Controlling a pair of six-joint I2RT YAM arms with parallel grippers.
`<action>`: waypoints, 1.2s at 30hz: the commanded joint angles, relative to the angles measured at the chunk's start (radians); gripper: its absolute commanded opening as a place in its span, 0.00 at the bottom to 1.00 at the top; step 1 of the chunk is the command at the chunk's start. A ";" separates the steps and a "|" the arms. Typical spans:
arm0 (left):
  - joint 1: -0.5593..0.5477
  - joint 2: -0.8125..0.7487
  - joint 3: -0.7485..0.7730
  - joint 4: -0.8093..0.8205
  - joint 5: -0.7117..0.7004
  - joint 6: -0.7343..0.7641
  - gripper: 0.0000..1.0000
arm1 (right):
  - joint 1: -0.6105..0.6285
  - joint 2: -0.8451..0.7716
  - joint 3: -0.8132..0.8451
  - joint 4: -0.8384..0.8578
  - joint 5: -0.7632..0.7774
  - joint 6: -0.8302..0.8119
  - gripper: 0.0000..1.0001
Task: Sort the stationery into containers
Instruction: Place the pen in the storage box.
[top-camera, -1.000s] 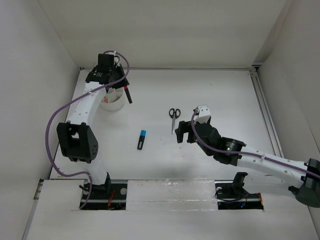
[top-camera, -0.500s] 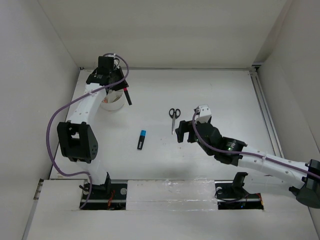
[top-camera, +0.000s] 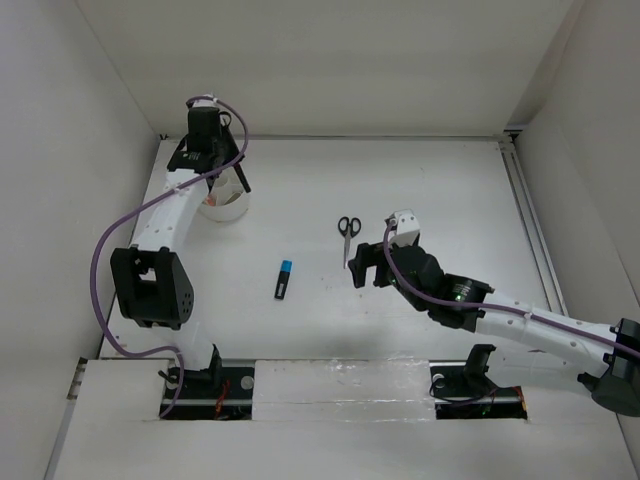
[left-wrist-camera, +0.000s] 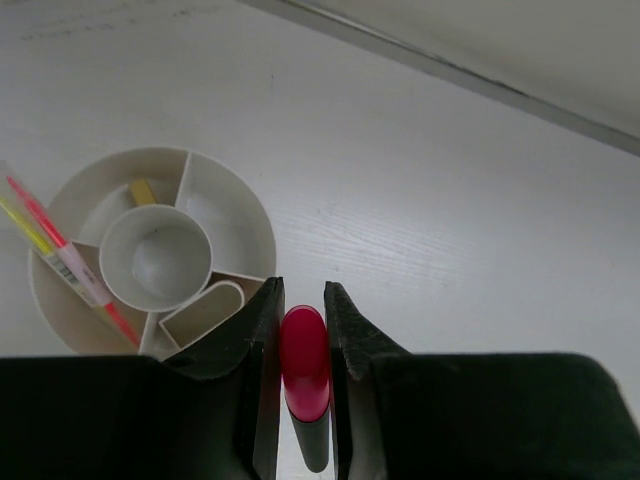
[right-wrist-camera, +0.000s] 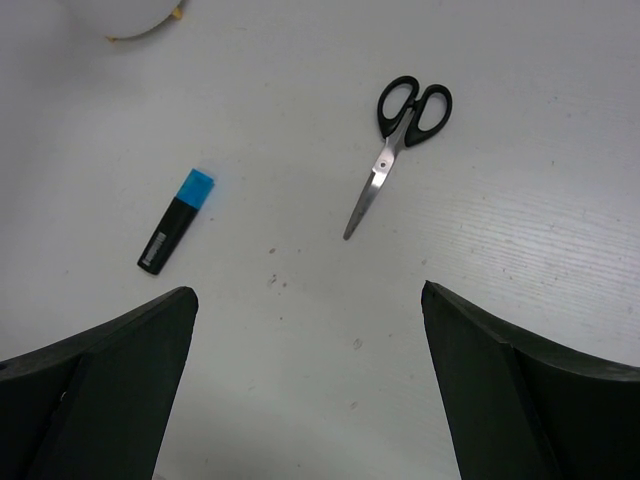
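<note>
My left gripper (top-camera: 237, 168) is shut on a stubby black highlighter with a pink cap (left-wrist-camera: 304, 352) and hangs over the right rim of the round white bowl (top-camera: 228, 212). In the left wrist view the bowl (left-wrist-camera: 252, 215) shows its compartments. A yellow pen and a pink pen (left-wrist-camera: 62, 256) lie in its left one, and a small tan block (left-wrist-camera: 143, 191) in a far one. The blue-capped highlighter (top-camera: 284, 279) and the black-handled scissors (top-camera: 347, 234) lie on the table. My right gripper (top-camera: 364, 266) stands open above the table, just near of the scissors (right-wrist-camera: 396, 148) and right of the blue-capped highlighter (right-wrist-camera: 176, 222).
White walls close in the table at the left, back and right. A metal rail (top-camera: 528, 230) runs along the right edge. The left arm's purple cable (top-camera: 100, 260) loops out over the table's left side.
The left gripper has swung left and back with the pink-capped highlighter, bringing it closer over the bowl. The right arm has hardly moved.
</note>
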 joint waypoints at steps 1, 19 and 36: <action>0.025 -0.013 0.031 0.129 -0.057 0.006 0.00 | -0.008 -0.002 0.001 0.062 -0.023 -0.013 1.00; 0.025 0.184 0.067 0.409 -0.198 0.033 0.00 | -0.008 0.039 0.001 0.099 -0.060 -0.022 1.00; 0.034 0.238 0.096 0.398 -0.298 0.024 0.00 | -0.008 0.059 0.001 0.108 -0.089 -0.031 1.00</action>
